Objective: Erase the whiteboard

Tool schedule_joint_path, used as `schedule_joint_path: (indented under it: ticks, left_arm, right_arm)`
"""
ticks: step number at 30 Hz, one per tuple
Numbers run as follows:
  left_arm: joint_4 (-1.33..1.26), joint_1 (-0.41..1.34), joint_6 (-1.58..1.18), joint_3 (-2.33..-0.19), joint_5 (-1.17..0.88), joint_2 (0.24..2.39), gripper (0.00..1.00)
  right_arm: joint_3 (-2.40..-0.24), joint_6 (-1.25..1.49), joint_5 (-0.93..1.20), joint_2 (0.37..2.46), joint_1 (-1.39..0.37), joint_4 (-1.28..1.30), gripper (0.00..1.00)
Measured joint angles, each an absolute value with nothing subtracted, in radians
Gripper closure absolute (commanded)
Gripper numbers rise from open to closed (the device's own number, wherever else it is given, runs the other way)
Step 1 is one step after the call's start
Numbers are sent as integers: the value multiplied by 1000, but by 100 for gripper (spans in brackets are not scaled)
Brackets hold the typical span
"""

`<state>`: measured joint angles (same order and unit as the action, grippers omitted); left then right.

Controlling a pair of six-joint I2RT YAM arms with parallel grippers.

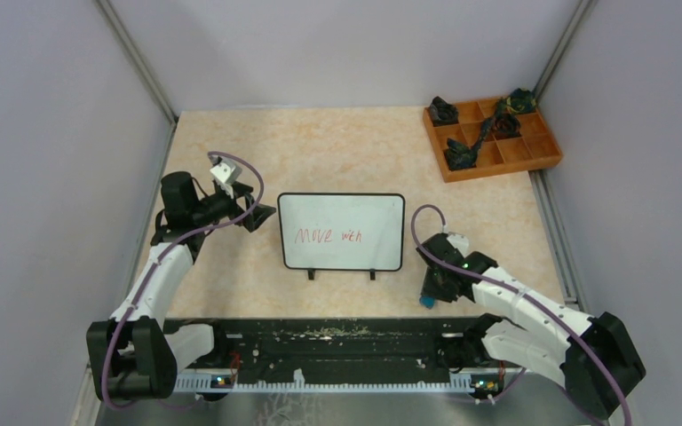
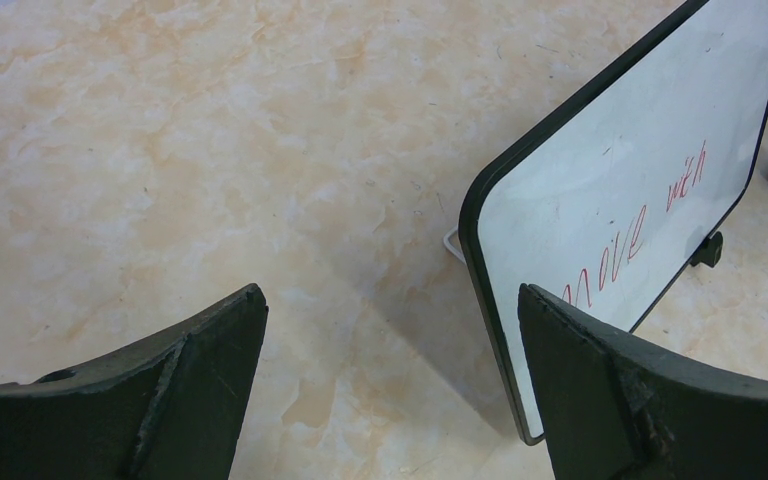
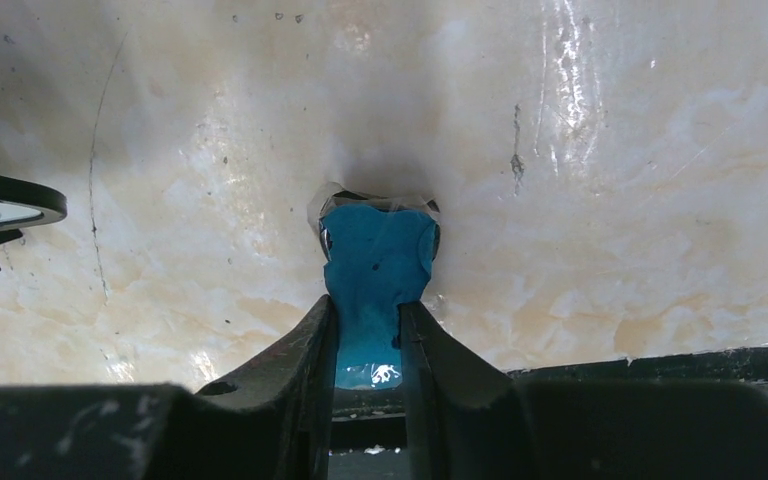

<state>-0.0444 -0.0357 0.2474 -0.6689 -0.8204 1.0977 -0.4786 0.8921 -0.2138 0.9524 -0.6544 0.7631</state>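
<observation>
The whiteboard (image 1: 342, 231) stands on its two black feet at the middle of the table, with red handwriting on its lower left. In the left wrist view its left edge (image 2: 620, 190) is close by. My left gripper (image 1: 262, 216) is open and empty just left of the board; in its own view (image 2: 390, 300) the right finger overlaps the board's lower left corner. My right gripper (image 1: 428, 297) is shut on a blue eraser (image 3: 375, 260) low over the table, to the right of the board's front right corner (image 3: 0, 205).
An orange compartment tray (image 1: 497, 169) holding several dark objects sits at the far right corner. A black rail (image 1: 337, 342) runs along the near table edge between the arm bases. Grey walls close in on both sides.
</observation>
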Motion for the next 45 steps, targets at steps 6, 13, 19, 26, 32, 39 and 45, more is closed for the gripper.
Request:
schedule_joint_path:
  ticks: [6,13,19,26,32,39,45]
  left_arm:
    - [-46,-36,241,-669,-809,1098,3]
    - [-43,-36,233,-676,-781,1099,7]
    - [-1,-36,233,-746,-766,1103,6]
    - [50,-38,234,-822,-759,1103,6]
    - [86,-38,242,-838,-808,1109,7]
    - [147,-42,323,-839,-938,1187,8]
    - [189,-50,392,-880,-1066,1289,10]
  right_arm:
    - [-505,865,-202,957,-672,768,100]
    - [-633,902,-305,927,-840,844,100]
    - [-732,1025,-499,937,-1080,951,100]
    - [-752,1153,-698,933,-1229,1043,100]
    - [-732,1146,-805,777,-1290,1005,100]
    - [-672,1003,-842,659,-1301,870,100]
    - [-701,949,-874,769,-1327,827,100]
